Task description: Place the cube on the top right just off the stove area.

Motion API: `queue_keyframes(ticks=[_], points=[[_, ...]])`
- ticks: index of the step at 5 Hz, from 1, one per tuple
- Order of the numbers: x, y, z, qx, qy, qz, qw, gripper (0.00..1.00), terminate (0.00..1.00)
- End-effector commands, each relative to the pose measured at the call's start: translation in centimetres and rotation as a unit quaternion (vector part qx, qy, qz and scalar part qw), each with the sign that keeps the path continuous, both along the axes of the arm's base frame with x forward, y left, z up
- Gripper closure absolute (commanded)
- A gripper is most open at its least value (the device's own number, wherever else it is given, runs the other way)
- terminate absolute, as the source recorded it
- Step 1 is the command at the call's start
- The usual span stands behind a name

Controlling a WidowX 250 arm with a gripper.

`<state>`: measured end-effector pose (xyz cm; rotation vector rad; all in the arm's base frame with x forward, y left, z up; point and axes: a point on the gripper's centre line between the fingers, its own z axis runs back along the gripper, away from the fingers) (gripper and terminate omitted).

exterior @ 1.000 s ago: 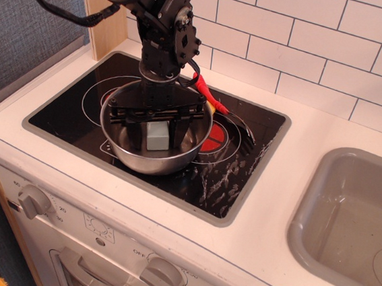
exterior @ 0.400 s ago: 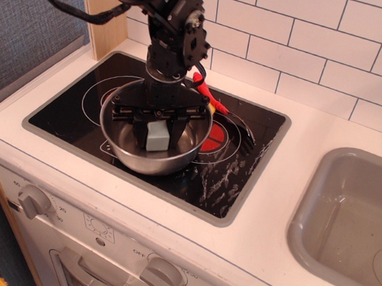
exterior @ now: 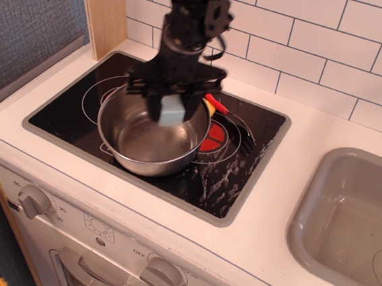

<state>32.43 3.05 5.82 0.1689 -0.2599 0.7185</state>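
My gripper [exterior: 172, 107] is shut on the cube [exterior: 172, 111], a small pale grey-blue block. It holds the cube in the air above the far rim of the steel pot [exterior: 152, 136]. The pot stands on the stove area [exterior: 236, 167], a black glass cooktop with white rings, a red burner [exterior: 211, 141] and a grey rim. The arm reaches down from the upper left.
A red and yellow item [exterior: 216, 105] lies on the cooktop behind the pot. White counter [exterior: 314, 128] runs to the right of the stove. A grey sink basin [exterior: 349, 219] is at the far right. A white tiled wall stands behind. Knobs [exterior: 33, 201] are on the front panel.
My gripper has risen out of the pot with the cube in it and moved a little to the right. The pot has stayed in place.
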Motion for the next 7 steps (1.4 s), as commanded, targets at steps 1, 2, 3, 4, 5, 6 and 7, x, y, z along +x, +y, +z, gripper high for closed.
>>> queue_keyframes(ticks=[1, 2, 3, 4, 5, 6, 7], points=[[3.1, -4.0, 5.9, 0.002, -0.092, -0.04, 0.9949, 1.0, 0.0], [5.3, -6.6, 6.2, -0.015, -0.11, -0.076, 0.9909, 1.0, 0.0], [8.0, -8.9, 4.9, -0.03, -0.113, -0.118, 0.9862, 1.0, 0.0], [9.5, -10.4, 3.1, -0.027, -0.095, -0.142, 0.9849, 1.0, 0.0], [10.6, -12.1, 0.2, -0.064, -0.102, -0.172, 0.9777, 1.0, 0.0], [11.0, -13.6, -2.0, -0.065, -0.073, -0.192, 0.9765, 1.0, 0.0], [10.9, -14.3, -3.3, -0.081, -0.056, -0.198, 0.9752, 1.0, 0.0]])
